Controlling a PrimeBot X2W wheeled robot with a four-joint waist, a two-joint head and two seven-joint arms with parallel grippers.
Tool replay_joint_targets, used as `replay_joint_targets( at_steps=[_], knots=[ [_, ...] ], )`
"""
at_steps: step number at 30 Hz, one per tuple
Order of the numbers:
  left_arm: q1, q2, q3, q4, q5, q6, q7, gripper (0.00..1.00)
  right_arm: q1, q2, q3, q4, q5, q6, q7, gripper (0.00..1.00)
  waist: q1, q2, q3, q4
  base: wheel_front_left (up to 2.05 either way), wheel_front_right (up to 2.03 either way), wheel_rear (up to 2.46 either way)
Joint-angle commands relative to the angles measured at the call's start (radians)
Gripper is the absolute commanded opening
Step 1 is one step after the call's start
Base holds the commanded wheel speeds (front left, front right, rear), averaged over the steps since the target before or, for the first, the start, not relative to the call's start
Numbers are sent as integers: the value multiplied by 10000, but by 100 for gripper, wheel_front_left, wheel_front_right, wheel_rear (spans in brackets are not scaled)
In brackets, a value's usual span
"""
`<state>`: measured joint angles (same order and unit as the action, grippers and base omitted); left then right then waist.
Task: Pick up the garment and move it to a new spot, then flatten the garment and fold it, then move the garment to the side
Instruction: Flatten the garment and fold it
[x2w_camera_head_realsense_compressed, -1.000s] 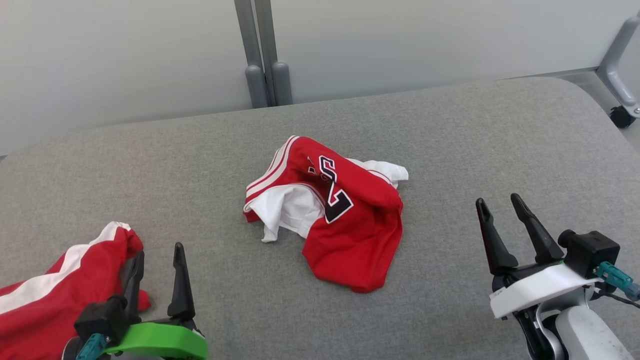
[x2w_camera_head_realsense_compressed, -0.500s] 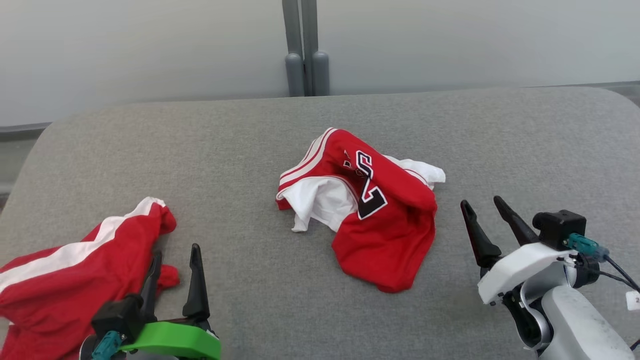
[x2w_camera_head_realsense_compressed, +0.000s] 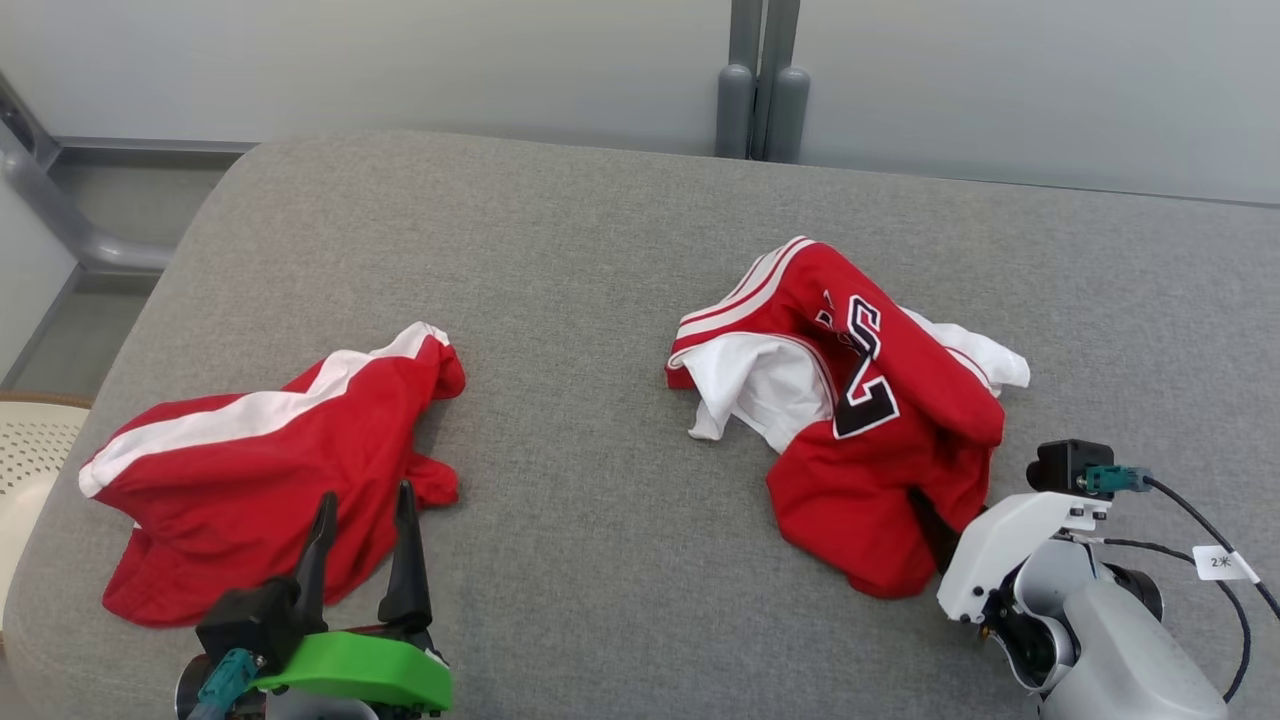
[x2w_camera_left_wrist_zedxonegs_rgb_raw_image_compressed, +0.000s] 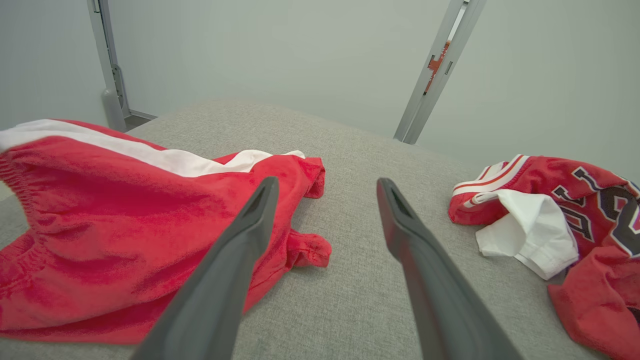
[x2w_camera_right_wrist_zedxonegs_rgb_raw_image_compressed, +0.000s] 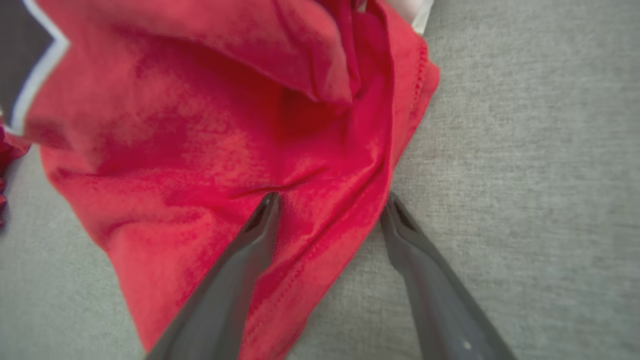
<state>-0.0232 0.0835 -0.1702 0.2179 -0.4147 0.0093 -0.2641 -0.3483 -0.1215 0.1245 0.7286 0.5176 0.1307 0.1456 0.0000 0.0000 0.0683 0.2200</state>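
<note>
A crumpled red jersey (x2w_camera_head_realsense_compressed: 860, 420) with white lining and a black number lies right of the middle of the grey padded table (x2w_camera_head_realsense_compressed: 580, 300). My right gripper (x2w_camera_head_realsense_compressed: 925, 515) points down at its lower right hem. In the right wrist view that gripper (x2w_camera_right_wrist_zedxonegs_rgb_raw_image_compressed: 331, 196) is open, one finger on the red cloth (x2w_camera_right_wrist_zedxonegs_rgb_raw_image_compressed: 225, 125) and the other on bare table beside the hem. Red shorts (x2w_camera_head_realsense_compressed: 270, 460) with a white stripe lie bunched at the left. My left gripper (x2w_camera_head_realsense_compressed: 366, 492) is open over their near right corner, holding nothing; the left wrist view shows the same gripper (x2w_camera_left_wrist_zedxonegs_rgb_raw_image_compressed: 326, 181), shorts (x2w_camera_left_wrist_zedxonegs_rgb_raw_image_compressed: 100, 210) and jersey (x2w_camera_left_wrist_zedxonegs_rgb_raw_image_compressed: 550, 210).
The table's rounded left edge runs close to the shorts. Beyond it stands a cream perforated object (x2w_camera_head_realsense_compressed: 30, 450) and a grey frame leg (x2w_camera_head_realsense_compressed: 60, 220). Two grey posts (x2w_camera_head_realsense_compressed: 760, 90) rise behind the table against a pale wall.
The head camera has swung left, so the whole picture shifted right. My right gripper has moved from beside the jersey onto its lower right hem, tipping downward. The left gripper stays open by the shorts.
</note>
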Motion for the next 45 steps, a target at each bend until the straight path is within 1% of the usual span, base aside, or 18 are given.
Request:
replay_joint_targets(
  at_steps=[1, 2, 3, 4, 10, 12, 15, 16, 20, 24, 27, 30, 31, 32, 33, 36, 39, 45],
  knots=[
    [-162, -13, 16, 25, 109, -27, -5, 100, 57, 59, -51, 213, 20, -1, 137, 52, 0, 0, 51, 154, 0, 0, 0],
    [-165, -18, 34, 45, 116, -42, -5, 100, 31, 120, -81, 280, 39, 1, 160, 40, 0, 0, 38, 166, 0, 0, 0],
    [-167, -20, 49, 60, 122, -46, -5, 100, 11, 176, -83, 306, 52, 1, 159, 15, 0, 0, 27, 166, 0, 0, 0],
    [-166, -26, 78, 70, 124, -47, -5, 100, -17, 232, -53, 278, 96, 1, 93, 0, 0, 0, 16, 152, 0, 0, 0],
    [-35, -3, 171, 106, 164, -89, -4, 100, -404, -51, 41, -285, 132, 1, -315, 0, 0, 0, -71, -238, 0, 0, 0],
    [-26, -12, 154, 114, 163, -100, -4, 100, -527, -453, 189, -561, -199, -1, -406, 0, 0, 0, -90, -402, 0, 0, 0],
    [-159, -28, 103, 114, 159, -160, -4, 100, -819, -1047, 106, -1101, -265, 1, -421, 0, 0, 0, 60, -585, 0, 0, 0],
    [-303, -39, 24, 108, 193, -196, -4, 100, -1077, -1538, -6, -1354, -317, -1, -319, 0, 0, 0, 297, -647, 0, 0, 0],
    [-585, -58, -113, 68, 239, -191, 1, 100, -1803, -2350, -106, -1690, -289, 1, -62, 0, 0, 0, 996, -686, 0, 0, 0],
    [-1101, -96, -328, -3, 331, -206, 27, 100, -2902, -3294, -208, -1344, -91, -4, 44, 0, 0, 0, 1986, -497, 0, 0, 0],
    [-1403, -129, -468, 4, 400, -205, 29, 100, -3750, -3706, -271, -806, 16, -3, -138, 0, 0, 0, 2548, -295, 0, 0, 0],
    [-1713, -171, -629, 80, 431, -236, 22, 100, -4515, -4050, -257, 97, 115, -4, -503, 0, 0, 0, 2941, -102, 0, 0, 0],
    [-1790, -184, -671, 120, 434, -251, 19, 100, -4693, -4119, -291, 428, 158, -4, -642, 7, 0, 0, 3000, -58, 0, 0, 0],
    [-1851, -194, -717, 180, 439, -249, 15, 100, -4864, -4213, -326, 896, 220, -4, -738, 48, 0, 0, 3039, -1, 0, 0, 0],
    [-1882, -200, -744, 233, 445, -247, 11, 100, -4987, -4205, -341, 1235, 239, -4, -841, 100, 0, 0, 3036, 19, 0, 0, 0],
    [-1956, -198, -761, 363, 428, -230, -1, 100, -5381, -4174, -336, 2059, 209, -1, -1497, 100, 0, 0, 2870, -9, 0, 0, 0],
    [-1885, -203, -725, 500, 383, -262, -10, 100, -5423, -4049, -127, 2564, 19, -3, -2114, 100, 0, 0, 2511, -232, 0, 0, 0],
    [-1563, -100, -592, 695, 306, -309, -11, 100, -5170, -3481, 537, 2584, -11, -4, -3163, 100, 0, 0, 1484, -975, 0, 0, 0]
  ],
)
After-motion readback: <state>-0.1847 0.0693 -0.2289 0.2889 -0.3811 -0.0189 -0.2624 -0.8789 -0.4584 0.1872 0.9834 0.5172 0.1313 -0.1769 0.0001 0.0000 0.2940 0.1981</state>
